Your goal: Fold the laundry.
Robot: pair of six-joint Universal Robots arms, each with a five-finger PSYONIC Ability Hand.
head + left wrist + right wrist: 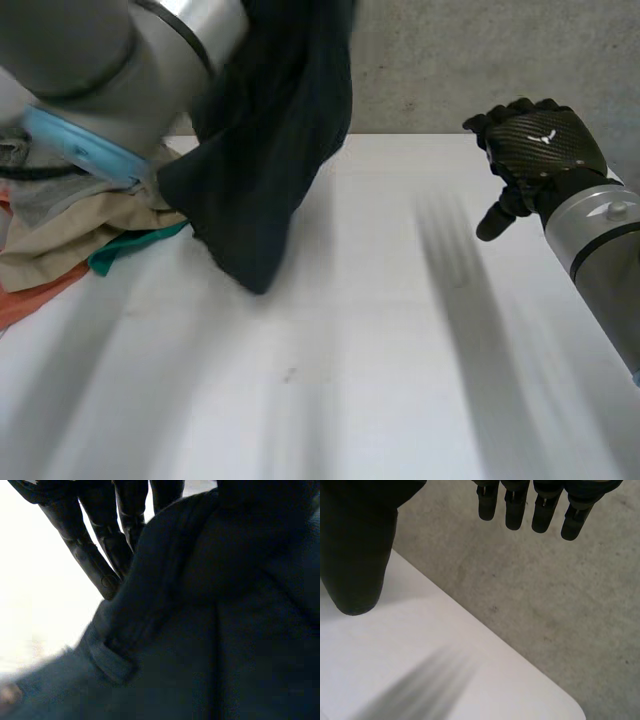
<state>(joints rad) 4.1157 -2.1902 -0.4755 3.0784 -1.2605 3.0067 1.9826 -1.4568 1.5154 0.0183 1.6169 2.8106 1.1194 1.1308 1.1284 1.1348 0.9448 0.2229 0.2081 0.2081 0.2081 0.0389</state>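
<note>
One dark garment (265, 150) hangs from the left hand (82, 555); I cannot tell its grip. At far right, the right hand (545, 145) has relaxed, empty fingers (515, 510).

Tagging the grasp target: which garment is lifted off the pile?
The dark navy garment, hanging beside the left arm; beige cloth, teal cloth and orange cloth lie heaped.

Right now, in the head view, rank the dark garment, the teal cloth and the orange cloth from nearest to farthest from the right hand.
From the right hand:
1. Dark garment, hanging over the table, left of the hand.
2. Teal cloth, lying further left, past the garment.
3. Orange cloth, at the table's far left edge.
</note>
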